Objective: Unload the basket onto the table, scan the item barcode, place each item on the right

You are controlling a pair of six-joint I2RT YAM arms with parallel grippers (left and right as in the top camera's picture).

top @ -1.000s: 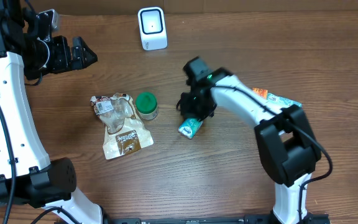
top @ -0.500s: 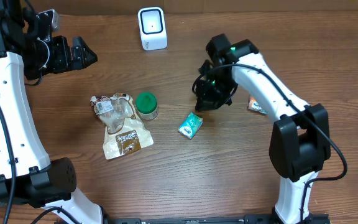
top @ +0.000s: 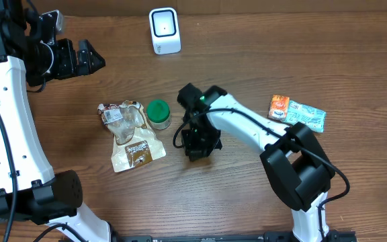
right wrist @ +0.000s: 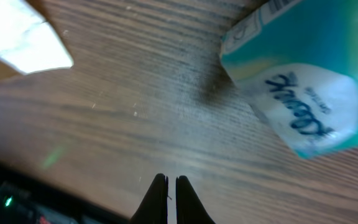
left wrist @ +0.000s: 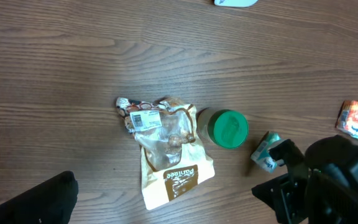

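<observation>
Right pincer (right wrist: pixel 169 179) is clenched tight on nothing, blades pressed together low in the centre of its own view, while the pack (right wrist: pixel 300 93) sits off in the upper right, clear of them! That's the worry from here: if those shut fingers go down as they are, they can only jab or shove the pack, sliding it toward the jar (top: pixel 158 113) or the bag (top: pixel 132 138) instead of lifting it, so they'd need to spread and line up first. And the scanner (top: pixel 164 30) stands well apart at the top centre of the overhead, so a weak pinch could drop the pack on the way. Left pincer (top: pixel 89 57) hangs spread wide and empty in the upper left. Now the views: overhead, the right pincer (top: pixel 195 146) hides the pack completely. The left wrist camera saves us, showing the pack (left wrist: pixel 265 152) lying on the table in its lower right, just beside the dark pincer and near the jar (left wrist: pixel 228 129). Only the overhead shows the whole scanner.
</observation>
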